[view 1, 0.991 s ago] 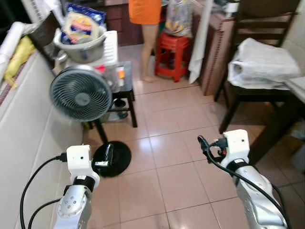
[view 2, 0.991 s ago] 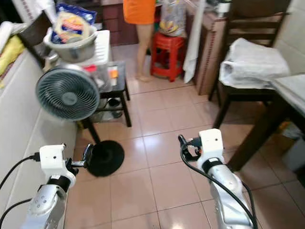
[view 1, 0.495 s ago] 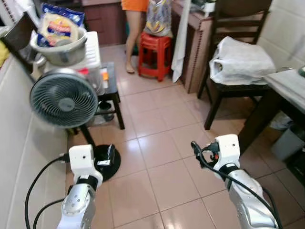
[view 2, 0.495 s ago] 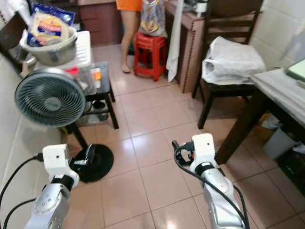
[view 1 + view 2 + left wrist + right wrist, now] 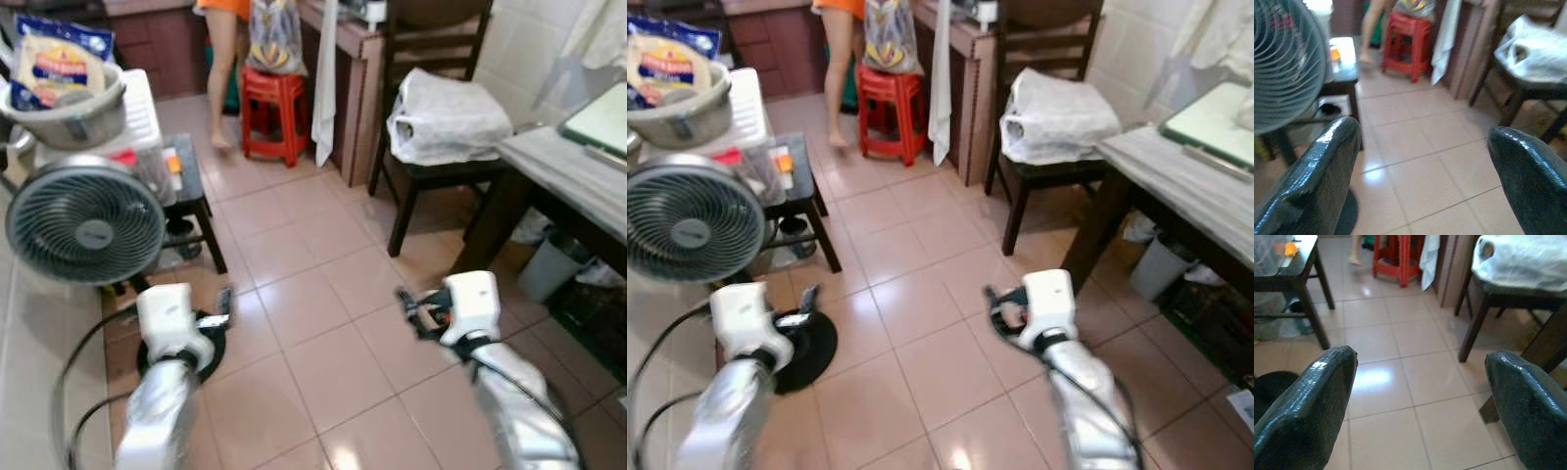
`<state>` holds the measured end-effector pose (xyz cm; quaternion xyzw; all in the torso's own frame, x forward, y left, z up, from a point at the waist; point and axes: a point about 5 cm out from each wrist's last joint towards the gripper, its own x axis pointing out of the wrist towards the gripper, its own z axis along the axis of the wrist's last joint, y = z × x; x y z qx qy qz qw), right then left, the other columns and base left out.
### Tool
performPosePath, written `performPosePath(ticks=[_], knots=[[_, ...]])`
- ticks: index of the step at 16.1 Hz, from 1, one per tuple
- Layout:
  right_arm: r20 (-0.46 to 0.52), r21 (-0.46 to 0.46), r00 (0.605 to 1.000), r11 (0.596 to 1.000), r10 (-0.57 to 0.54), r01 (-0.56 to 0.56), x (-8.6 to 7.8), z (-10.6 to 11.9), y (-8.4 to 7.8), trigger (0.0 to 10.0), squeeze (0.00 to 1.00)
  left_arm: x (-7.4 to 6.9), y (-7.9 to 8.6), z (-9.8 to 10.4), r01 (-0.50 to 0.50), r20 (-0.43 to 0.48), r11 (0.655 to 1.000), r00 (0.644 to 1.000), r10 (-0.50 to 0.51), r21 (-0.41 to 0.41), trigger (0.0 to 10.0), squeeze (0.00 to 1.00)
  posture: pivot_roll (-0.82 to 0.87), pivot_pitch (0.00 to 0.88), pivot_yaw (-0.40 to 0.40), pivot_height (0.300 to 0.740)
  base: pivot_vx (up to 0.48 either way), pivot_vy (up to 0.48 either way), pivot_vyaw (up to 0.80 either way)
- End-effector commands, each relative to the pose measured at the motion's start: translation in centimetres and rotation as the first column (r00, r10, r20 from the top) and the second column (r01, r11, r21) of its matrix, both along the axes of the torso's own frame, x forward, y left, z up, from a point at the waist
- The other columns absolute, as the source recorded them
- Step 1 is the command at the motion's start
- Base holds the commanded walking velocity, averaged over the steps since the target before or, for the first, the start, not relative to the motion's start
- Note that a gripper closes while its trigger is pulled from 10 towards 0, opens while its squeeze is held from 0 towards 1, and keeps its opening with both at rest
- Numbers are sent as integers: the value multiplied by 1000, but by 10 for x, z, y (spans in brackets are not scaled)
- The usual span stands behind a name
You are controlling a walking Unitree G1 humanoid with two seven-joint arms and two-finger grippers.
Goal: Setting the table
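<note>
Pink tiled floor (image 5: 323, 294) spreads ahead; dark wooden table (image 5: 1176, 186) stands right. Left gripper (image 5: 1425, 161) and right gripper (image 5: 1420, 391) both hold empty fingers apart.

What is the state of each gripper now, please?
Left gripper: open, holding nothing.
Right gripper: open, holding nothing.

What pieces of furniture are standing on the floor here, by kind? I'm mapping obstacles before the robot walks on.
Dark wooden chair: 1
Red stool: 1
Standing fan: 1
Small black side table: 1
Dining table: 1
Total: 5
</note>
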<state>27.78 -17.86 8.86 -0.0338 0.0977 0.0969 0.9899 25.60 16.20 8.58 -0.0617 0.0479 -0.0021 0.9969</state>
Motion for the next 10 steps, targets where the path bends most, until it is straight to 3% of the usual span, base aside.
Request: performPosePath(ticks=[1,10], knots=[[8,16,1000,1000,7,-8,0,2,6,10000,0,-4,9,-7,-17,-29,1000,999,18,14,10000,0,-135,73,51,740,0,0,-788],[18,27,1000,1000,3,-3,1,5,9,10000,0,-2,10,-7,-19,-28,1000,999,19,9,10000,0,-133,82,55,740,0,0,-788]])
